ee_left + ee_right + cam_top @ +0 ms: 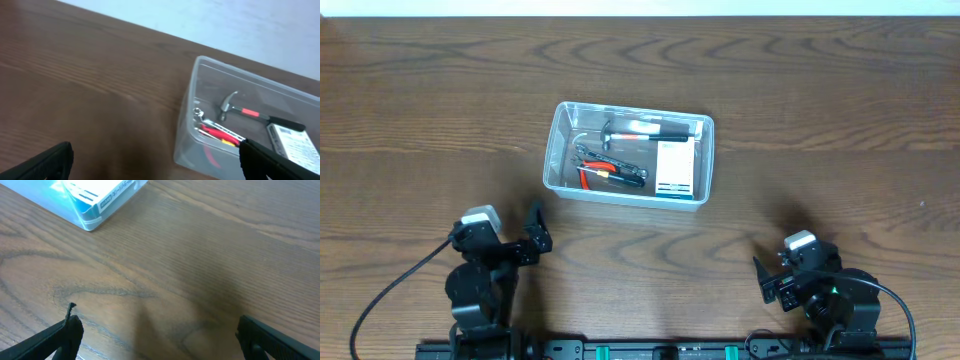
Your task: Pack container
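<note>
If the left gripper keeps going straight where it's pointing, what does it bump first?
Probably the container, which sits just ahead and slightly right of the open left gripper. One finger would likely catch its near corner. Depth is unclear; it might touch the table first.

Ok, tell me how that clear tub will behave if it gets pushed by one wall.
The container probably slides rather than tips: it sits low and wide on the smooth table. Its thin clear walls may flex. The hammer and box add weight and may shift inside.
</note>
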You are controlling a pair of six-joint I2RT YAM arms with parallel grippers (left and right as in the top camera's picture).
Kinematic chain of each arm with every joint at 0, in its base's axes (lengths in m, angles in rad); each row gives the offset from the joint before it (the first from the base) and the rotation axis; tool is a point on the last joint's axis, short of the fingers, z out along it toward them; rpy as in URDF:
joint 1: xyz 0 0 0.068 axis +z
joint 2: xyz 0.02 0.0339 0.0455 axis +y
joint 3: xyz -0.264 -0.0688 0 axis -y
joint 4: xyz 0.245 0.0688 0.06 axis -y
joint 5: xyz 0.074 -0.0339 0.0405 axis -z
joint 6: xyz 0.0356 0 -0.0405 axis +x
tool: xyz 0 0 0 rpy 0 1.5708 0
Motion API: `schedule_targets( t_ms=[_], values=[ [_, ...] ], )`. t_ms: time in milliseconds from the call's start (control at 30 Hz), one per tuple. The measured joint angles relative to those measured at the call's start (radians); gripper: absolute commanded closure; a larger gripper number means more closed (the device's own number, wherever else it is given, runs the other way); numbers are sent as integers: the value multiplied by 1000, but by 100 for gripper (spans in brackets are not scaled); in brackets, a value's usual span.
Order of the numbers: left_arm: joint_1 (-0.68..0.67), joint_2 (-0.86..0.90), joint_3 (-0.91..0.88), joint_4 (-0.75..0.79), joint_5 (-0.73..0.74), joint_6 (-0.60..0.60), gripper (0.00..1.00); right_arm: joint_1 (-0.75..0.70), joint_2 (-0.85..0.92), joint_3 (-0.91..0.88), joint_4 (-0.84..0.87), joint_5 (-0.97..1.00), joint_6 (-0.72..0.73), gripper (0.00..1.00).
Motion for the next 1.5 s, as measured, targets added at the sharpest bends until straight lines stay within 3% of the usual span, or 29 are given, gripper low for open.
schedule_targets(
  t_ms=[400,1500],
  values=[
    [-48,-148,-55,-13,-44,0,2,0,0,0,0,0,0,1],
    [-48,-126,-56,-11,-48,0,2,0,0,0,0,0,0,1]
  ],
)
